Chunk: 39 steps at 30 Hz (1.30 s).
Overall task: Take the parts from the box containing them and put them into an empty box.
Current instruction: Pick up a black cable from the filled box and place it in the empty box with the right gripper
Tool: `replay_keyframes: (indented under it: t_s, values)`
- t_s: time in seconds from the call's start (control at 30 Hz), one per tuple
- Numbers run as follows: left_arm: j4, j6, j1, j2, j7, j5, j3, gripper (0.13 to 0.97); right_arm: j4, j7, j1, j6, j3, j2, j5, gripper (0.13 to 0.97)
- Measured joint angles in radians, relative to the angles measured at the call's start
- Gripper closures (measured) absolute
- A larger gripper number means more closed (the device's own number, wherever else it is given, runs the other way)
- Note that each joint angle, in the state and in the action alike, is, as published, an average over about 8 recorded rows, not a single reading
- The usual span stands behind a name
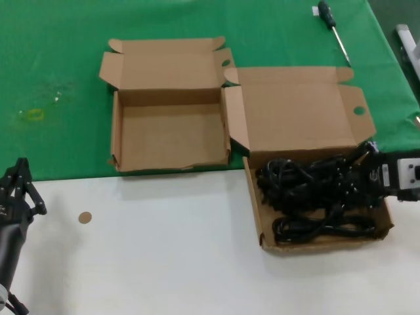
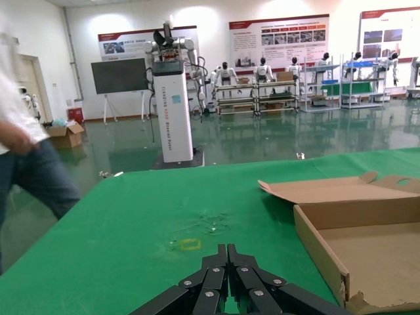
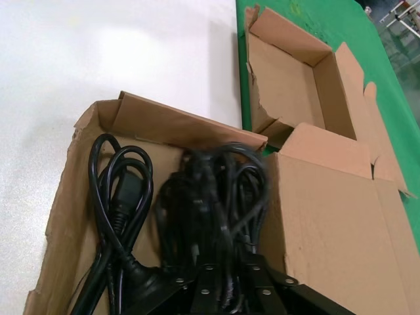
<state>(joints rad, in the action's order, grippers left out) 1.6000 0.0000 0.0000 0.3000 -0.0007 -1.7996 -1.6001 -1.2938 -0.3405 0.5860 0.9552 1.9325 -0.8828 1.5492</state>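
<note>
Operator, your right gripper (image 1: 364, 172) is down inside the box containing the parts (image 1: 264, 216), at the side of it away from the empty box. In the right wrist view its fingers (image 3: 209, 282) are closing on one bundle of the parts (image 3: 213, 197), the black cord loops standing directly ahead of the fingertips. A second bundle (image 3: 121, 203) lies flat on the box floor beside that one, on the side toward the box's outer wall, and touches it near the plugs. The box's broad lid (image 1: 298, 115) stands open just beyond the gripper.

The empty box (image 1: 170, 134) sits well apart from your right gripper, past the full box on the green cloth (image 1: 59, 79), its lid folded back and its floor bare. It touches the corner of the full box's lid.

Your left gripper (image 1: 18, 190) is parked over the white tabletop (image 1: 151, 249), well apart from both boxes, with the empty box ahead of it and to one side. Its fingers (image 2: 226, 279) are drawn together with nothing between them.

A screwdriver (image 1: 333, 29) lies on the cloth beyond the full box. A small brown disc (image 1: 84, 218) rests on the white surface near the left gripper.
</note>
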Motion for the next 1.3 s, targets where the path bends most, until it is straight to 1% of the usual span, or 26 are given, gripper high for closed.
replay_keyframes:
  t_s: [0.2,0.4,0.6,0.93,1.3]
  values:
    - [0.0,0.0,0.0,0.0,0.0,0.0,0.0,0.945,-0.03,0.039,0.016,0.028,-0.008,-0.024,0.003,0.915]
    - [0.0,0.0,0.0,0.0,0.0,0.0,0.0,0.945,-0.044,0.082,0.058,0.052,-0.013,-0.027,0.003,0.929]
    - [0.0,0.0,0.0,0.0,0.0,0.0,0.0,0.945,-0.035,0.117,0.123,0.055,-0.01,0.001,-0.011,0.938]
    - [0.0,0.0,0.0,0.0,0.0,0.0,0.0,0.945,-0.015,0.189,0.255,0.043,0.03,0.101,-0.071,0.939]
    - [0.0,0.0,0.0,0.0,0.0,0.0,0.0,0.945,0.014,0.288,0.342,-0.023,0.111,0.275,-0.185,0.939]
